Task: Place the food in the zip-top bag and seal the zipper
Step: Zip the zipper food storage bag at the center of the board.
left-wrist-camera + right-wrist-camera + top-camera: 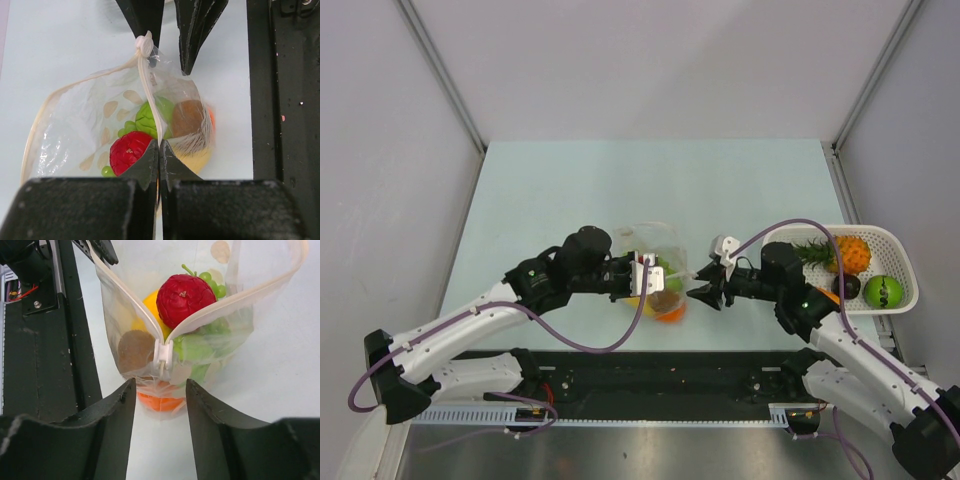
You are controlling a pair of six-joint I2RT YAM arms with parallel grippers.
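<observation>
- 2 grippers meet at the zip-top bag, which sits mid-table near the front edge, btwn the arms.
- L gripper: jaws closed tight, pinching the zipper strip at its end of the bag.
- R gripper: jaws apart, gripping nothing. The white slider sits just beyond the fingertips, in line w/ the gap.
- Bag mouth: the two zipper tracks split apart past the slider, so it's open over most of its length.
- Inside the bag: red piece on top, green grapes behind it, yellow piece, brown piece, orange piece at the bottom.
- White basket at far R holds a pineapple and other pieces.
</observation>
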